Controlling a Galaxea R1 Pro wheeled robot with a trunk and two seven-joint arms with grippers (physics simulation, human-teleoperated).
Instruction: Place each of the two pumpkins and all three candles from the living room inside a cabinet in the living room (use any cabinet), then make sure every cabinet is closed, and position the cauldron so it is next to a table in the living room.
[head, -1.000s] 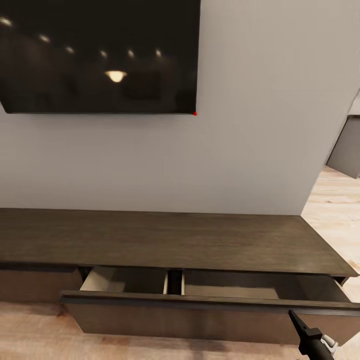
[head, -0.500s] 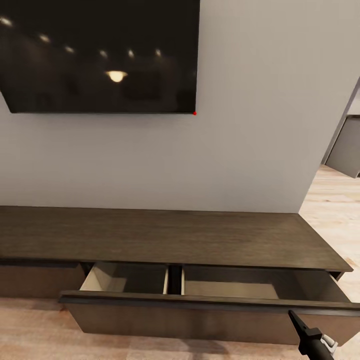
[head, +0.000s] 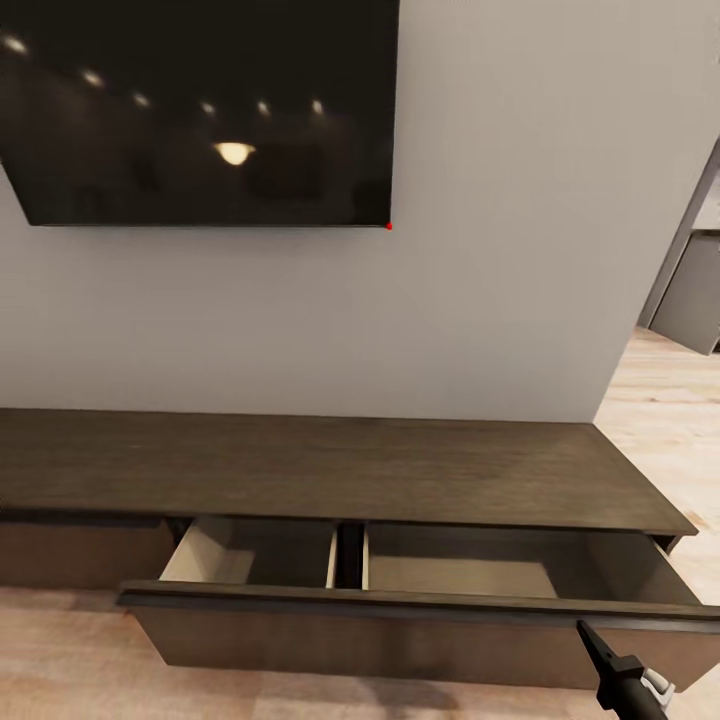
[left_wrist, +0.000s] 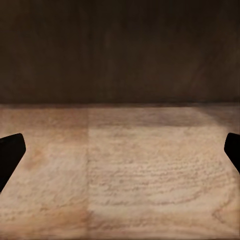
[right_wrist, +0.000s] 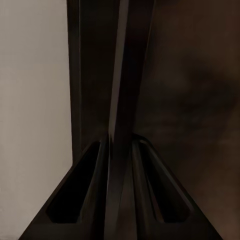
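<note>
Cabinet drawer stands pulled out. Right gripper: jaws clenched on the drawer front's thin top edge, which runs crosswise to the arm. Left gripper: jaws released, over bare floor. Right arm is nearer for pushing or pulling.

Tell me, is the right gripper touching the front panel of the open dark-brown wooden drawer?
Touching. In the right wrist view the right gripper has its two fingers closed on the thin edge of the dark-brown drawer front, with no gap visible.
</note>
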